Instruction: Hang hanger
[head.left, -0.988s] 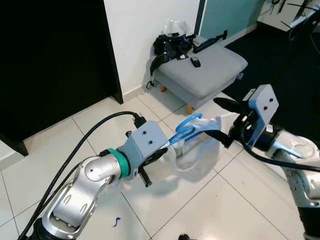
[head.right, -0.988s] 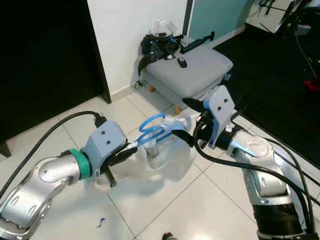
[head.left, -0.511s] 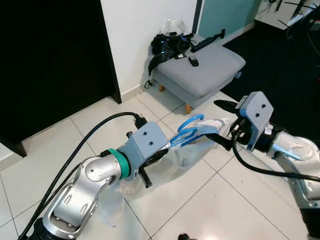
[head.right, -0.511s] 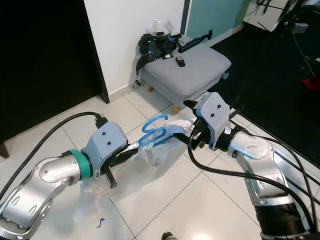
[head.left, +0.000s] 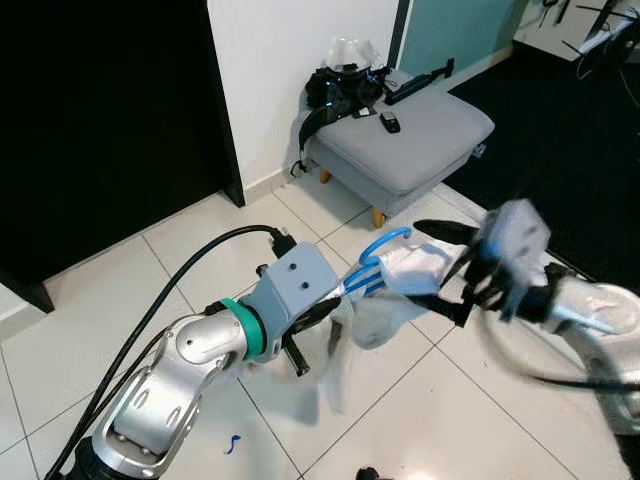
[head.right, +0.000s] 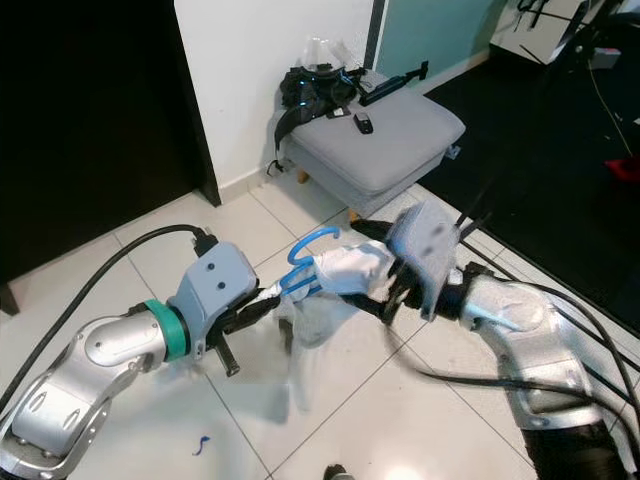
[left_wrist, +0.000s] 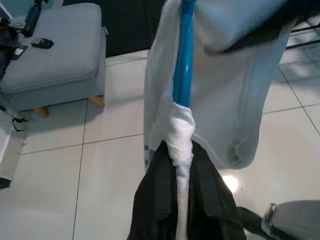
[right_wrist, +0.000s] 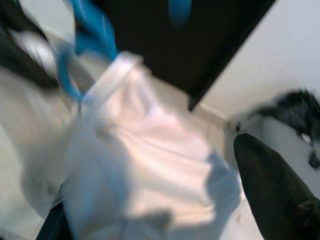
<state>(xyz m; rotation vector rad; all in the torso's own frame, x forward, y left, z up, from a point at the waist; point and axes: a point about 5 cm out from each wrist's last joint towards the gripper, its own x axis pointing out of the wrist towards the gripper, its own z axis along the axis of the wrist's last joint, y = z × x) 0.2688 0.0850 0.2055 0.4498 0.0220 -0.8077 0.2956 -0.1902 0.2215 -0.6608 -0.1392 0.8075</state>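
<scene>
Both hands grip: left hand (left_wrist: 182, 200) pinches the blue hanger (head.left: 372, 262) pointing toward right hand (head.left: 455, 270), spread around white cloth (head.right: 345, 272).

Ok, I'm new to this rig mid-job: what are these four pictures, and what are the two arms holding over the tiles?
The two wide pictures come from the robot's head, looking down at its own silver arms. The two close-ups come from cameras on its wrists. The left hand is shut on a blue plastic hanger with a white cloth garment draped on it. The right hand is blurred with motion and bunched into the garment; whether it grips cannot be told. All this is held above the white tiled floor. Behind stands a grey cushioned footstool with black straps and small gadgets on it.
</scene>
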